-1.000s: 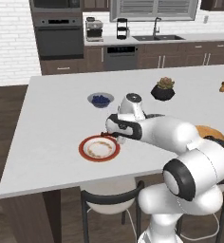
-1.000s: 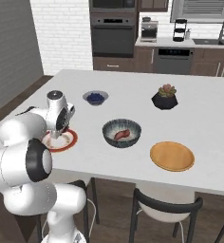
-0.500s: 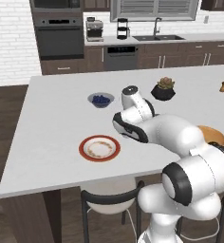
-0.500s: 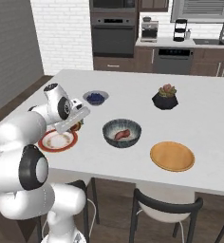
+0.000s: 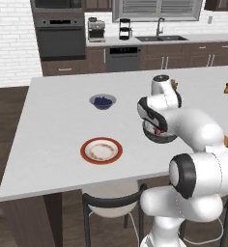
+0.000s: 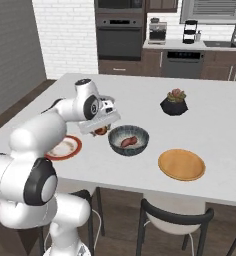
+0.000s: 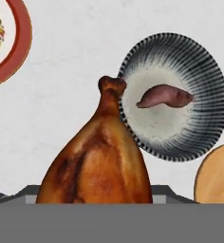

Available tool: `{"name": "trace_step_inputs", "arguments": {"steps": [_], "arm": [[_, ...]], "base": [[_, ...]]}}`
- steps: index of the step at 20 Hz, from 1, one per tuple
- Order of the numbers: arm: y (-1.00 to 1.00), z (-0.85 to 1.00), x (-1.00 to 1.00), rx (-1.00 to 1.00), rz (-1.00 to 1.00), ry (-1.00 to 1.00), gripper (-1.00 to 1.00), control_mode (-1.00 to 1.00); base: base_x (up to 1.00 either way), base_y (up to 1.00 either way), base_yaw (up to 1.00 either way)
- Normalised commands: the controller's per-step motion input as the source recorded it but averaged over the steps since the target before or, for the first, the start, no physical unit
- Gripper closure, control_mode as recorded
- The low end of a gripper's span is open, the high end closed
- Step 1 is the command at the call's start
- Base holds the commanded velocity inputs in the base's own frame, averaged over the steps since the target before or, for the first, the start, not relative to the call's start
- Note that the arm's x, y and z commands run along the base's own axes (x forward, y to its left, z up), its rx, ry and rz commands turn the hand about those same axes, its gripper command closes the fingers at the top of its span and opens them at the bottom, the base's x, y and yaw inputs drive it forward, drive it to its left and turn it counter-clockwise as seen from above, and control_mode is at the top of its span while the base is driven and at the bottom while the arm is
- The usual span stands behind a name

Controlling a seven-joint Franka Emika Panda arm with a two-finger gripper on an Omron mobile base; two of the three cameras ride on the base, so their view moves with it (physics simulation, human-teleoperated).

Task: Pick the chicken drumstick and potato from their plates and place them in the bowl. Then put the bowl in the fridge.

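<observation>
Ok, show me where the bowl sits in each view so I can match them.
Left base view: the bowl is right of centre, partly hidden behind the arm, its left and near sides showing.
Right base view: centre of the picture, on the counter, with the potato inside.
Hand view: upper right, seen from above, just past the drumstick.
Shared landmark: the red-rimmed plate, lying on the far side of the gripper from the bowl.
</observation>
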Motion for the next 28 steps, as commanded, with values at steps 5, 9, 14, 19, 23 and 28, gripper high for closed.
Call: {"name": "trace_step_inputs", "arguments": {"steps": [5, 9, 14, 19, 23, 28], "arm": [[-0.89, -0.10, 0.18, 0.28, 0.00, -0.07, 1.00, -1.00], [-0.31, -0.30, 0.46, 0.14, 0.02, -0.16, 1.00, -1.00], [0.00, -0.34, 0.63, 0.04, 0.00, -0.01, 1.00, -1.00], [-0.14, -0.37, 0.50, 0.04, 0.00, 0.06, 1.00, -1.00], [-0.14, -0.33, 0.23, 0.01, 0.00, 0.03, 1.00, -1.00], [-0.13, -0.24, 0.09, 0.00, 0.00, 0.00, 1.00, -1.00]], "base": [[0.00, 0.00, 0.00], [0.00, 0.00, 0.00], [0.00, 0.00, 0.00], [0.00, 0.00, 0.00], [0.00, 0.00, 0.00], [0.00, 0.00, 0.00]]}}
